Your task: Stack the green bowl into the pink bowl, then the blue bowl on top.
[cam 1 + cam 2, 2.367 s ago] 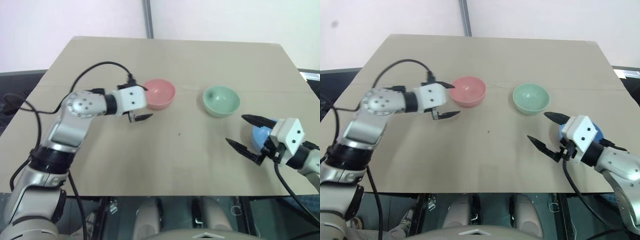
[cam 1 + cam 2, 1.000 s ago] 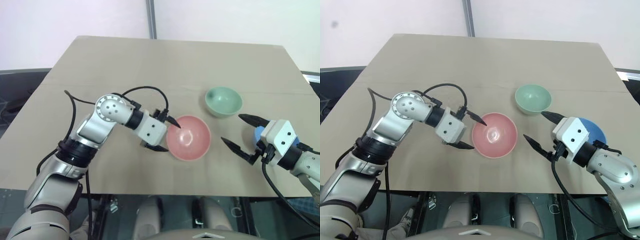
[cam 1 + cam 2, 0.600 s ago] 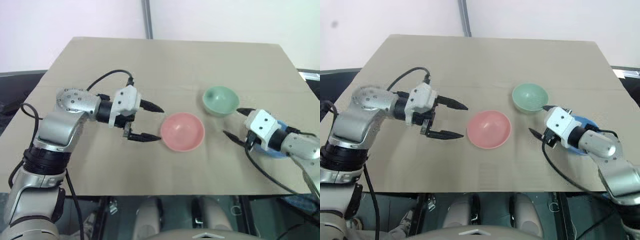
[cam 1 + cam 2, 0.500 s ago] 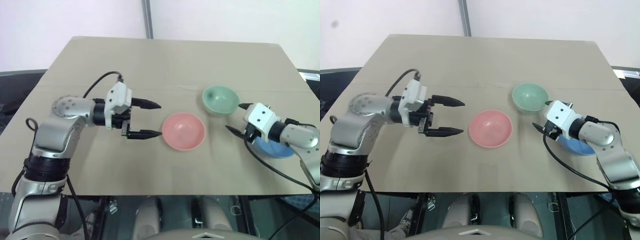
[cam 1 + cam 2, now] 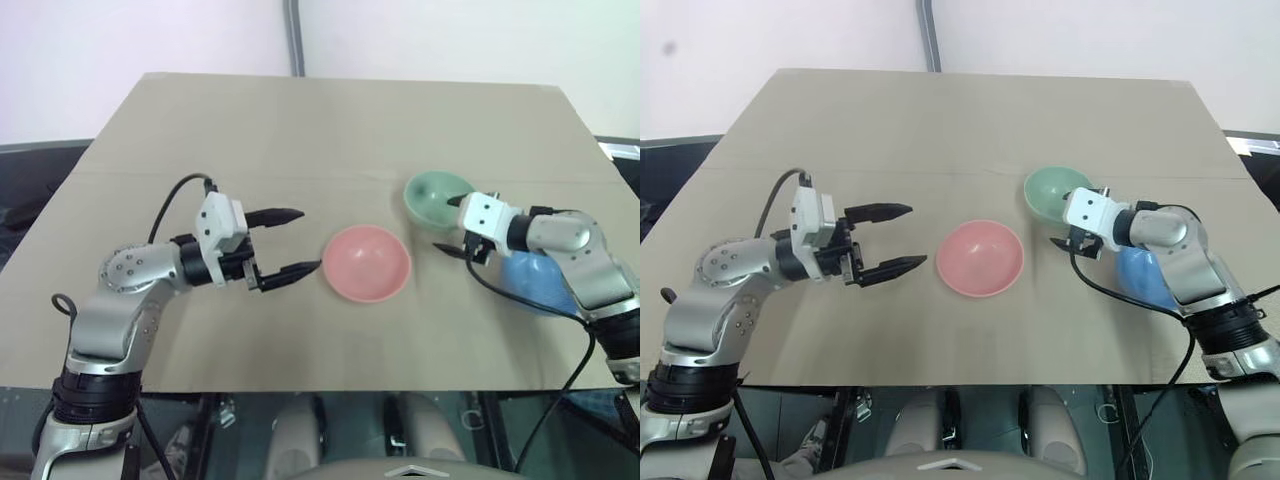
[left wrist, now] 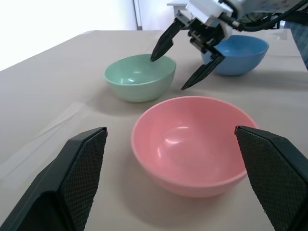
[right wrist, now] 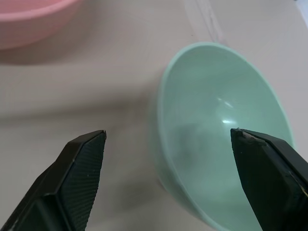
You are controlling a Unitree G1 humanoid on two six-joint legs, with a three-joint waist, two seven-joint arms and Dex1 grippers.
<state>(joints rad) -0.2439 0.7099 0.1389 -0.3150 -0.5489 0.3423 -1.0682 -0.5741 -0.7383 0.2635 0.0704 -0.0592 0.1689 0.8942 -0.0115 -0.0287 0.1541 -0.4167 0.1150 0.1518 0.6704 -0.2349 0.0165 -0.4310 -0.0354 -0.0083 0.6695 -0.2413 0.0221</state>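
while the left gripper (image 5: pixel 285 243) hangs over the table's (image 5: pixel 330 120) left half nearer the front edge, its two black fingers stand spread wide and hold nothing, the tips pointing across toward the pink bowl (image 5: pixel 367 263). that bowl sits upright and empty a little right of the table's middle, toward the front edge, just beyond the left fingertips and not touching them. in the left wrist view the pink bowl (image 6: pixel 192 143) lies between that gripper's own fingers, with a clear gap on the left and the right finger overlapping the bowl's right edge in the view.

nearer the right edge, the blue bowl (image 5: pixel 1143 275) rests upright on the table, partly covered by the right forearm that passes over it. a black cable loops down from that arm across the table toward the front edge.

a little farther back, the right gripper (image 5: pixel 1065 218) points left toward the middle of the table, its fingers parted widely and gripping nothing. one finger reaches over the near rim of the green bowl (image 5: pixel 433 195) and the other stands outside the bowl's wall, so the rim lies between them; whether either finger touches the bowl cannot be told. the right wrist view shows the green bowl's (image 7: pixel 224 154) rim and glossy inside between the two fingers, with space left on both sides.

the green bowl stands upright and empty, right of the middle and behind the pink bowl, well apart from it. the far half of the table is bare cardboard-coloured surface.
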